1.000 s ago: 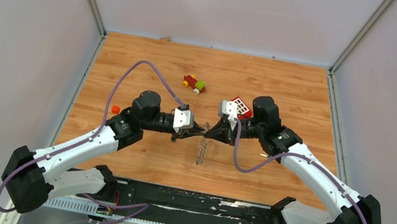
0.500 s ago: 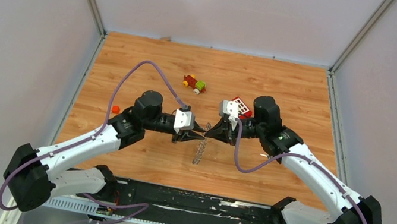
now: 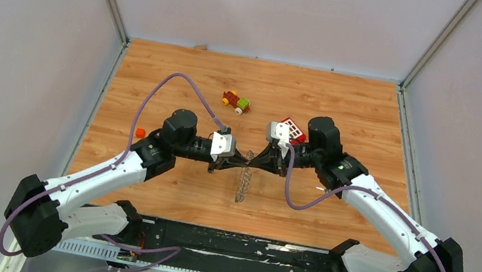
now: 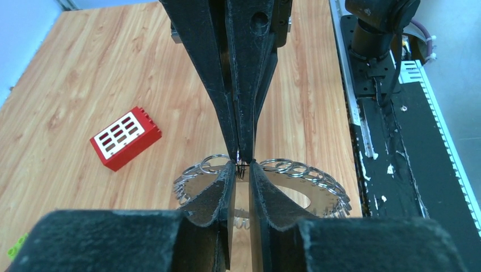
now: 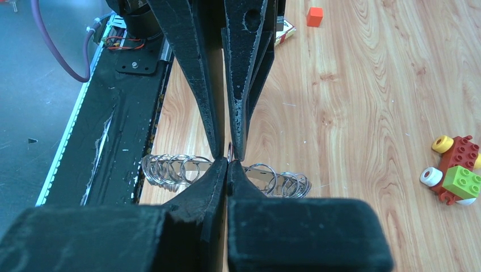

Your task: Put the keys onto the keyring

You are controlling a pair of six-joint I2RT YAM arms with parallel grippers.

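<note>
The two arms are positioned tip to tip over the middle of the wooden counter (image 3: 344, 109), with the left tool (image 3: 240, 158) and the right tool (image 3: 255, 162) set nose to nose. In the top view the keyring (image 3: 243, 182) is seen hanging edge-on just beneath that meeting point, its top edge at the tips and its fringe of small silver rings spread below. The right tool is shown closed, its fingers (image 5: 212, 184) pressed together at the tips on the upper edge of the keyring, where a small wire loop (image 5: 230, 151) is seen standing just above them. The jaws of the left tool are held narrowly apart. A slim gap is left between its fingers (image 4: 212, 195), and the thin wire at the ring's top is framed in that gap, though whether it is pressed by them cannot be told. From the left wrist the ring is seen as a wide oval of overlapping loops behind and below the fingertips. A red block with white squares (image 4: 126, 137) is laid flat on the counter, close beside the right arm's wrist in the top view. A small red, yellow and green toy (image 3: 236, 102) is placed farther back, well apart from the ring, and an orange cube (image 3: 141, 132) is set near the left arm's elbow.
</note>
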